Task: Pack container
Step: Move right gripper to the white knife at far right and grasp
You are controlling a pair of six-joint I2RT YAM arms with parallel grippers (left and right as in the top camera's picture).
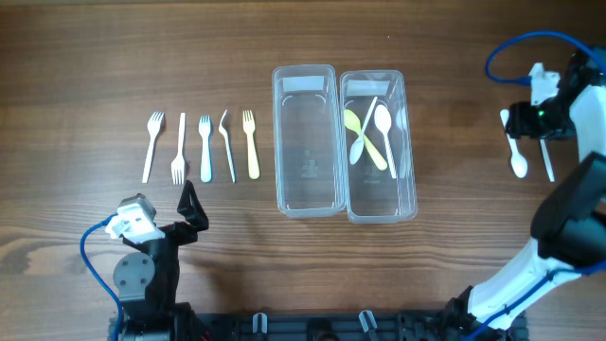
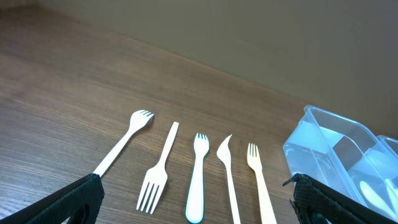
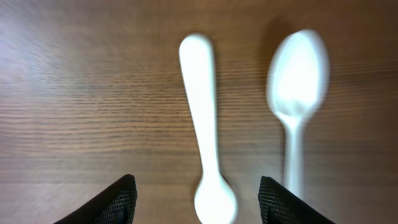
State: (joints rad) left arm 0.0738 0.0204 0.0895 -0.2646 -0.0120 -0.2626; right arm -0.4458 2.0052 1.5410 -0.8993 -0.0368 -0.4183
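The right gripper (image 3: pixel 198 193) is hanging low over the tabletop (image 1: pixel 95 57) near its right edge. Its fingers (image 3: pixel 118 199) are spread to either side of a spoon (image 3: pixel 205 124) and touching it on neither side, so nothing is being pinched. That spoon is lying flat on the wood, white, with its bowl between the fingertips and its handle pointing away from them. A second spoon (image 3: pixel 298 74), also white, is lying just beside it and apart from it, turned the other way round. Both are looking blurred in the wrist view. The container (image 1: pixel 379 197) is sitting in the middle of the tabletop, clear and open-topped, well apart from the two spoons. The packed spoons (image 1: pixel 382 118), yellow and white, are lying crossed inside it. An empty tub (image 1: pixel 308 161) of the same clear plastic is sitting just beside the container's left wall. Toward the left edge the cutlery row (image 1: pixel 205 142) is lying side by side: five pieces, mostly forks, one yellow, one light blue and the others white. The left gripper (image 2: pixel 202 202) is hovering by the near edge before that row, its jaws spread wide and holding nothing
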